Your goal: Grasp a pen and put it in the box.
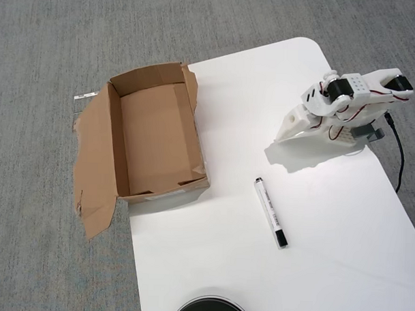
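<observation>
Box [153, 136] open, empty, overhanging white table's [340, 269] left edge; folded arm's gripper [288, 133] far right, jaws shut; black cable [398, 155] beside; pen [270, 212] lies between, unobstructed

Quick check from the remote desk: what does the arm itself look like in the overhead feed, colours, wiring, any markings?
The arm is white moulded plastic with black servo blocks, thin red wires along its links and a dotted hole pattern on top. A black cable trails from its grey base. The white gripper narrows to a point.
</observation>
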